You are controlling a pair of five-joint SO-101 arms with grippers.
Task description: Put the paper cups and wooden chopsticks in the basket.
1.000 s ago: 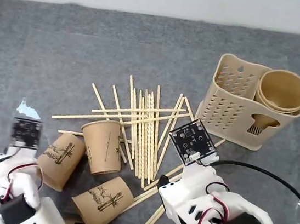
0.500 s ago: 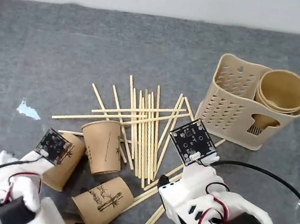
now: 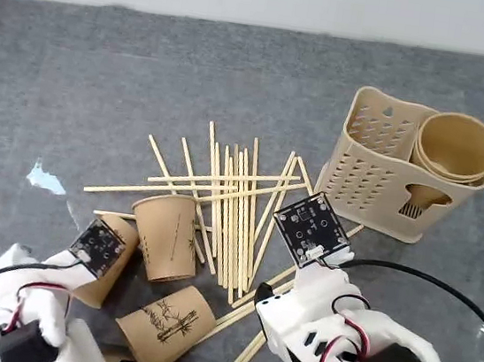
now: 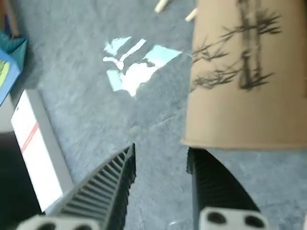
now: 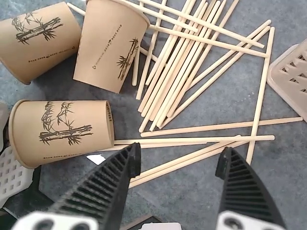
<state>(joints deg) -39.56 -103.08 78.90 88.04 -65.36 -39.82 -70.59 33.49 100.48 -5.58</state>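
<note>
Left hand is parted and empty, one finger just beside the rim of a lying paper cup. Right hand is spread wide and empty above scattered wooden chopsticks. On the desk, the basket stands at two o'clock, holding stacked cups.

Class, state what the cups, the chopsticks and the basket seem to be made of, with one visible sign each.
Cups: matte tan paper, likely; rolled rim, printed bamboo.
Chopsticks: pale unfinished wood, apparently; no sheen.
Basket: beige moulded plastic, probably; perforated walls.
</note>
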